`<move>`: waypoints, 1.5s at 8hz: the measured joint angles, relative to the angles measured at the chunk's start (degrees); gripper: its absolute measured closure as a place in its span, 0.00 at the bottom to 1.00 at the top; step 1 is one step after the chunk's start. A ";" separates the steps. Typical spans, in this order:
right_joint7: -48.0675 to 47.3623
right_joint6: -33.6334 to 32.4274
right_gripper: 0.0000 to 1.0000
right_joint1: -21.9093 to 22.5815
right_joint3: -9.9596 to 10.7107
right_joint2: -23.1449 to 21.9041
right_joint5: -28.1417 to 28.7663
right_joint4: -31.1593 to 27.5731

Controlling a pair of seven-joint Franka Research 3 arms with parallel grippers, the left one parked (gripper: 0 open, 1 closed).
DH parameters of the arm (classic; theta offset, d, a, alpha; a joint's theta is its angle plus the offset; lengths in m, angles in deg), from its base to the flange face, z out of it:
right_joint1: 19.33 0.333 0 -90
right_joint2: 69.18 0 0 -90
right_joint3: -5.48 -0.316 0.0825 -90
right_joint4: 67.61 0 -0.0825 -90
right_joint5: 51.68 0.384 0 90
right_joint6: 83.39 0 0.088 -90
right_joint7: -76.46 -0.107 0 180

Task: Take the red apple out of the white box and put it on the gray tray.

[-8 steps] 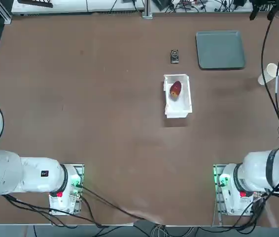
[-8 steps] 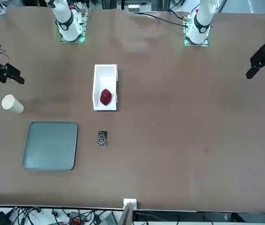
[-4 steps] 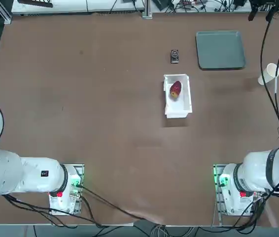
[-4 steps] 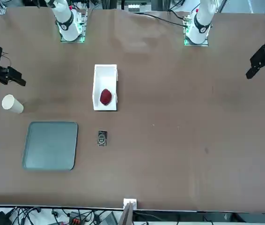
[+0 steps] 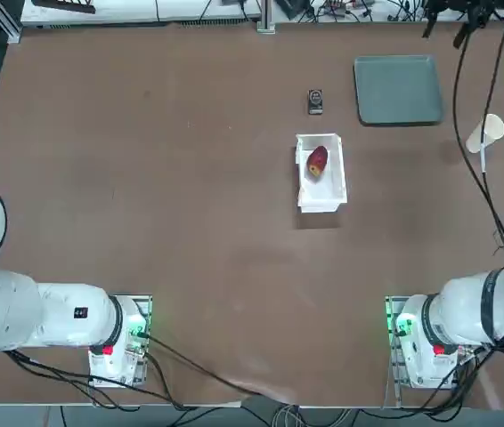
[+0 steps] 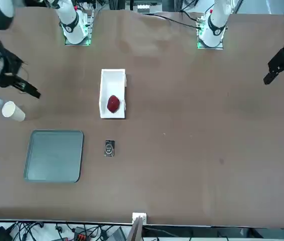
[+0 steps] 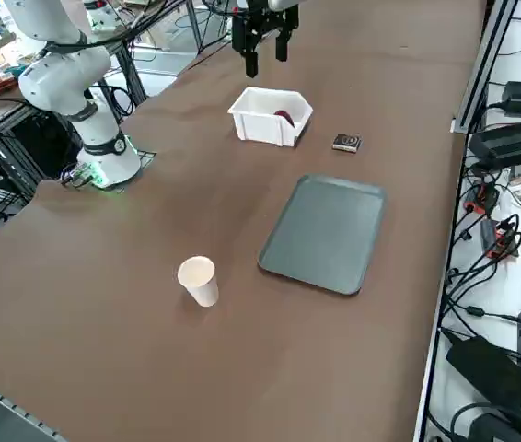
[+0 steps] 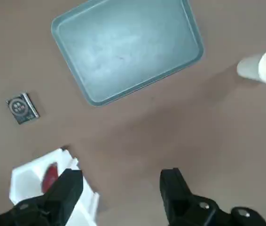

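1. The right arm [image 5: 483,307] rises from its mount at the robot's side of the surface [image 5: 234,267] and swings outward, its white links running past the right edge of the top view.

2. The arm's far section comes back into the top view at the upper right corner, carrying the right gripper [image 8: 122,173] high above the surface, with its fingertips pointing down in the right side view.

3. The jaws stand wide apart, released, with nothing between them. In the right wrist view, one black finger [image 8: 71,195] partly covers the white box [image 8: 29,181]; the other appears over bare surface.

4. The red apple [image 5: 317,160] lies inside the white box, its yellowish patch turned up toward the overhead camera. The fruit sits in the half of the box farther from the arms' bases.

5. The gray tray [image 5: 399,90] rests flat on the surface, beyond the box and to its right as the robot sees it, well apart from it, with nothing on it.

6. Black cables [image 5: 472,169] hang across the right side of the top view, in front of a white paper cup [image 7: 198,280]. A small dark object [image 5: 315,101] lies beyond the box, left of the tray.
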 joint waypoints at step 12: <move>-60.87 22.08 0.00 20.24 -0.24 3.83 0.11 -16.60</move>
